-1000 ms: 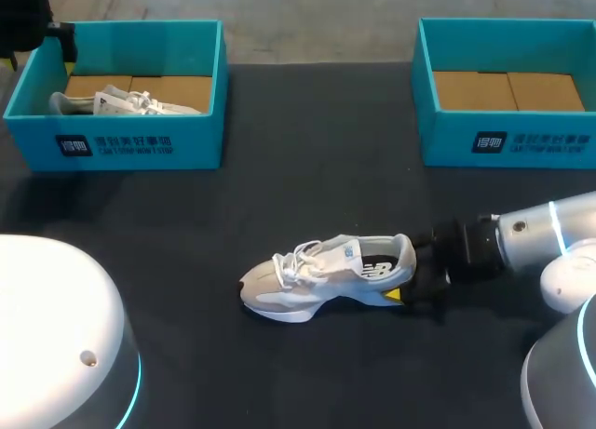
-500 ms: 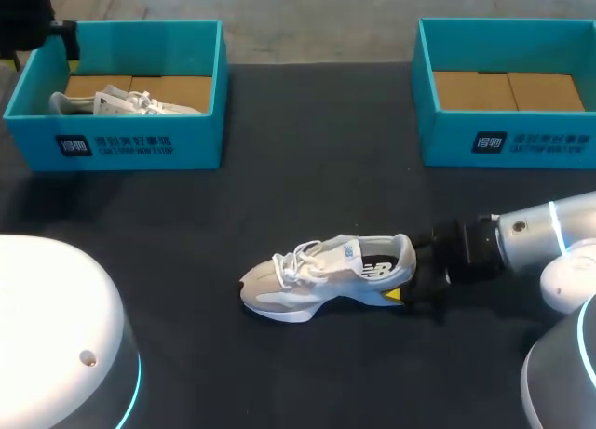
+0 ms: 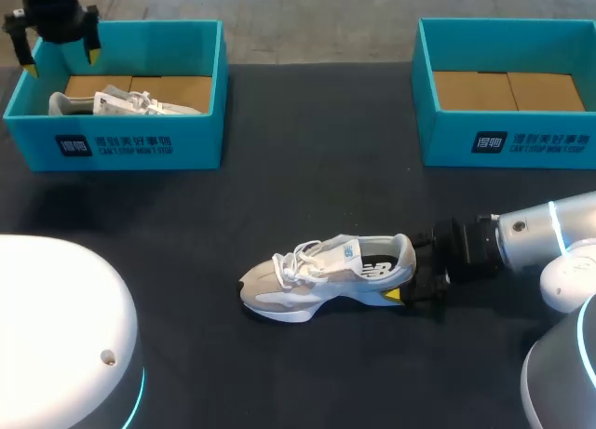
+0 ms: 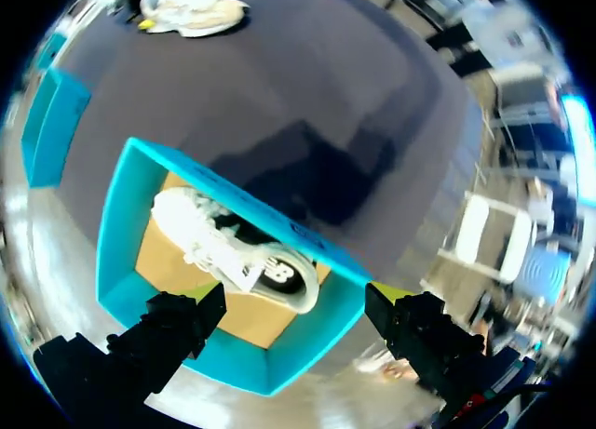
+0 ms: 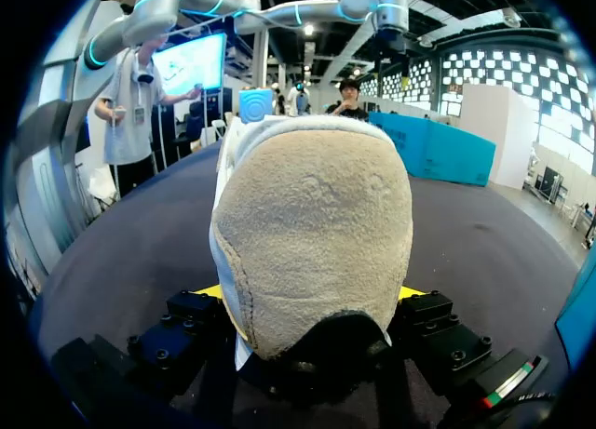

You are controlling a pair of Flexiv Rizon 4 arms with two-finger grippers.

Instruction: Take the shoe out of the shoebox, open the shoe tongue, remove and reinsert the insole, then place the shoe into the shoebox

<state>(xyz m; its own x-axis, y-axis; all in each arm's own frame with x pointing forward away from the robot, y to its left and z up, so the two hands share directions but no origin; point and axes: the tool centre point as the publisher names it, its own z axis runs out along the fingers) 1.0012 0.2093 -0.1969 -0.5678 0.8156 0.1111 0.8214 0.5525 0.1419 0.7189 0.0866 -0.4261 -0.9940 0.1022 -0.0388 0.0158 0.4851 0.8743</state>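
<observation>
The right gripper is clamping the heel of the grey-white sneaker standing sole-down on the table, the left gripper is hanging spread above the left shoebox, and the heel-only hold is risking the sneaker twisting free on lifting.

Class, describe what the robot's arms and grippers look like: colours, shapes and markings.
The left arm and right arm have rounded white shells edged with cyan light bands; the right wrist is silver, then black. The left gripper and right gripper are black with yellow fingertips.
</observation>
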